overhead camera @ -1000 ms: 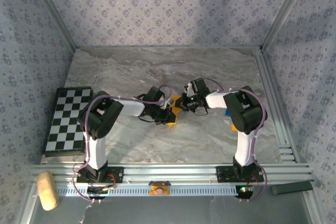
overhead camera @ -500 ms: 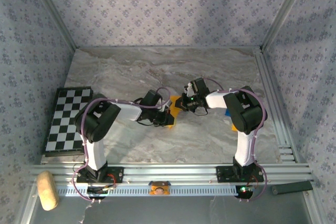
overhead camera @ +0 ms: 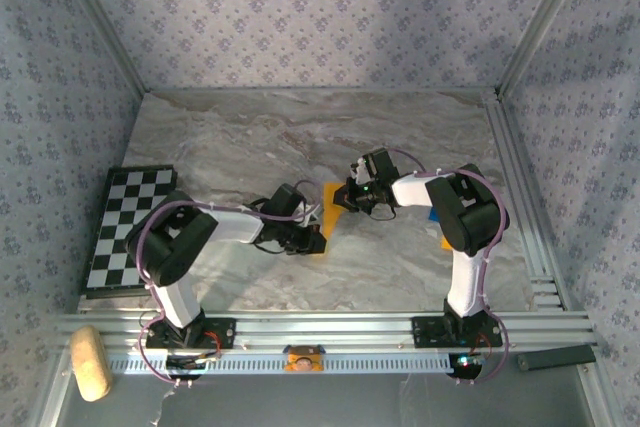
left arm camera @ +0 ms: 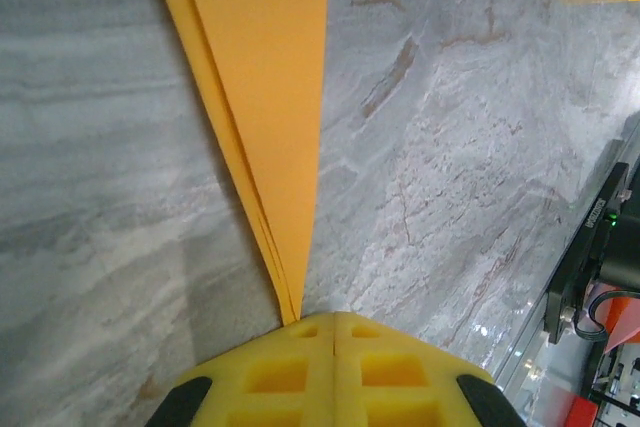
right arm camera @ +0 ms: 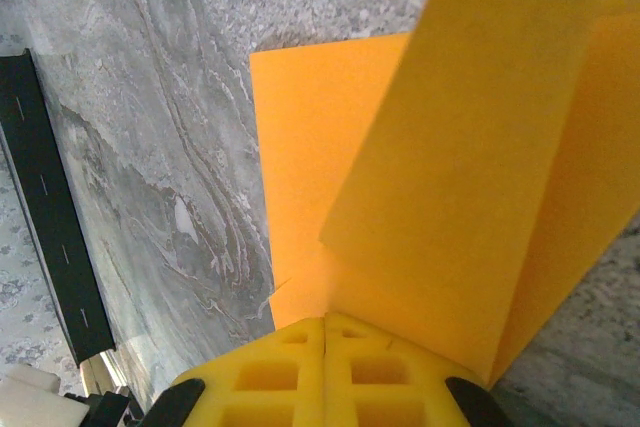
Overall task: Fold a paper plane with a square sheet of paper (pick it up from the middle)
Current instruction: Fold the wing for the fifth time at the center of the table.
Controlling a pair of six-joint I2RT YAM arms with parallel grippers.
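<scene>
The paper plane [overhead camera: 324, 209] is a slim orange-yellow folded strip lying on the marble table between the two arms. In the left wrist view the paper plane [left arm camera: 268, 97] narrows in layers to a sharp tip. That tip ends right at the pads of my left gripper [left arm camera: 333, 319], which is shut on top of it. My left gripper [overhead camera: 311, 238] presses on the near end. My right gripper [overhead camera: 346, 197] holds the far end. In the right wrist view my right gripper [right arm camera: 326, 322] is shut on the paper plane [right arm camera: 315, 177], and a flap [right arm camera: 470, 137] stands up beside it.
The black-and-white chequered board [overhead camera: 127, 231] lies at the table's left edge. A tan block [overhead camera: 90, 362] sits off the table at the near left. A small blue object [overhead camera: 433, 214] lies beside the right arm. Metal rails [overhead camera: 330, 329] run along the near edge.
My left gripper has drawn back towards the near side along the paper to its tip, and the left elbow has swung down and left. More of the paper now shows. The right gripper has stayed put.
</scene>
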